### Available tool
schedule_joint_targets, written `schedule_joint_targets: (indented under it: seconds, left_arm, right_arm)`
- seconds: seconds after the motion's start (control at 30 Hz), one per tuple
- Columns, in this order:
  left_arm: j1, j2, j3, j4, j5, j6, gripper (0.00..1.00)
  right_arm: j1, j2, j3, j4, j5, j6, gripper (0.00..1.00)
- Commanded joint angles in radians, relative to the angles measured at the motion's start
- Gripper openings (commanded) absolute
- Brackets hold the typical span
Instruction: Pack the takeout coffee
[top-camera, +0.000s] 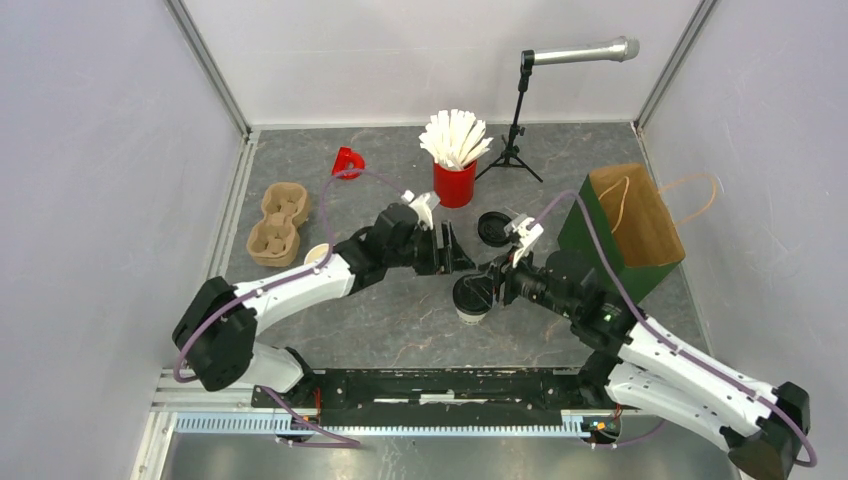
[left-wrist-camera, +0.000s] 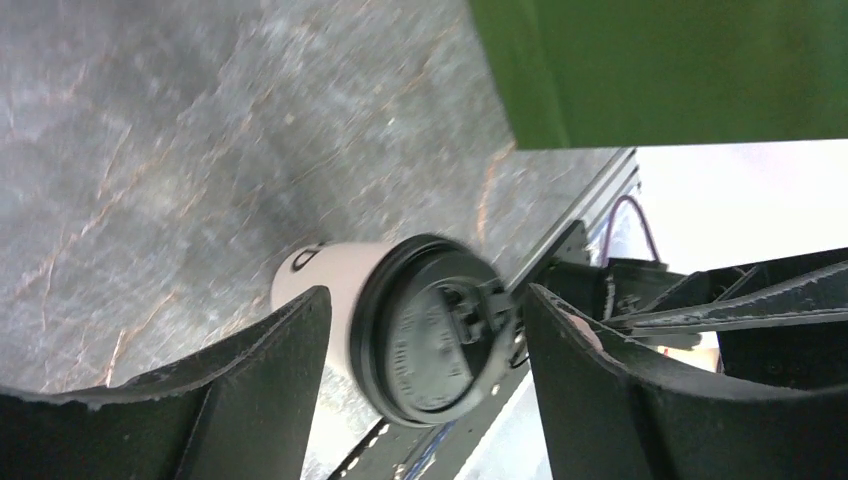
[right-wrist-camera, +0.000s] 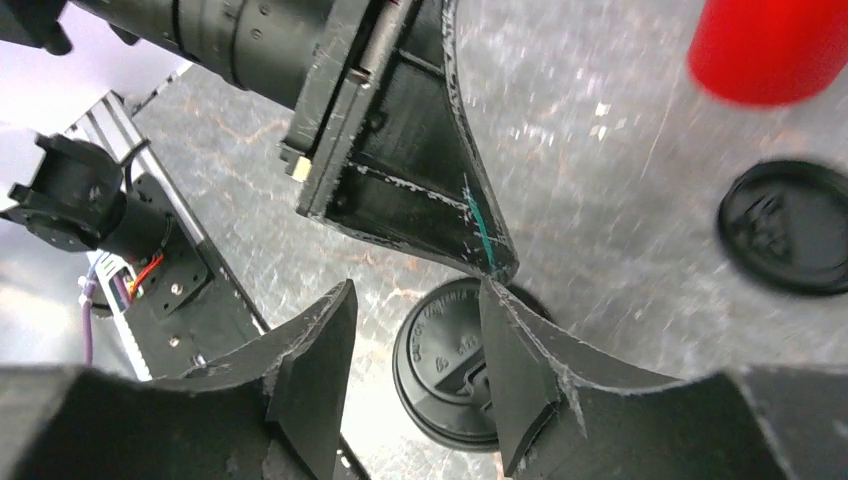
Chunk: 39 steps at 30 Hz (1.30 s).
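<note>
Top external: L pincer (top-camera: 460, 258) and R pincer (top-camera: 490, 288) both crowd one lidded cup (top-camera: 470, 303), upright on the surface (top-camera: 400, 320), just ahead of both sets of tips. You've got two tools in one tight spot. Any sideways move could knock them together or tip the cup. The open cup (top-camera: 316, 254) sits well back from L pincer, beside its arm. The spare lid (top-camera: 492, 228) lies just beyond R pincer, so that cup isn't capped yet.

Left wrist: L pincer is spread, cup framed btwn its fingers (left-wrist-camera: 270, 390) w/ little slack either side. Pic's blurred, so can't tell if anything touches. Closing off-centre would prob. shove the cup over.

Right wrist: R pincer is spread too, pinching nothing, tips over the lid (right-wrist-camera: 445, 375), w/ the L finger (right-wrist-camera: 420, 190) right beside. Squeeze only the lid rim and it may pop off on the lift.
</note>
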Motion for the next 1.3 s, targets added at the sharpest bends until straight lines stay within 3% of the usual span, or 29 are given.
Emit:
schedule_joint_targets:
  seconds: [0.0, 0.2, 0.47, 0.6, 0.7, 0.77, 0.9, 1.03, 1.13, 1.27]
  left_arm:
    - [0.007, -0.061, 0.149, -0.194, -0.029, 0.135, 0.78]
    - [0.007, -0.077, 0.111, -0.222, -0.029, 0.121, 0.72]
    - [0.007, -0.103, -0.038, -0.065, 0.023, 0.025, 0.69]
    - [0.007, -0.080, -0.101, 0.048, 0.060, -0.033, 0.66]
    - [0.007, -0.062, -0.129, 0.092, 0.074, -0.056, 0.65]
    - [0.007, -0.058, -0.142, 0.120, 0.080, -0.067, 0.65]
    - [0.007, -0.063, -0.141, 0.126, 0.080, -0.055, 0.66]
    - [0.005, -0.090, -0.126, 0.112, 0.081, -0.072, 0.67]
    - [-0.005, -0.124, -0.140, 0.112, 0.064, -0.104, 0.77]
    - [-0.022, -0.131, -0.193, 0.168, 0.055, -0.151, 0.82]
  right_arm:
    - [-0.004, -0.016, 0.145, -0.179, 0.064, -0.125, 0.59]
    - [-0.004, 0.007, 0.160, -0.241, 0.113, -0.165, 0.64]
    - [-0.004, 0.068, 0.099, -0.150, 0.002, -0.200, 0.36]
    - [-0.003, 0.104, 0.054, -0.063, -0.127, -0.232, 0.33]
    - [-0.004, 0.139, 0.057, -0.072, -0.079, -0.265, 0.33]
    - [-0.004, 0.149, 0.065, -0.090, -0.028, -0.270, 0.35]
    - [-0.005, 0.129, 0.099, -0.126, 0.037, -0.231, 0.55]
    - [-0.005, 0.100, 0.128, -0.166, 0.156, -0.220, 0.67]
    - [-0.011, 0.118, 0.146, -0.203, 0.180, -0.236, 0.80]
    - [-0.018, 0.131, 0.145, -0.197, 0.153, -0.234, 0.82]
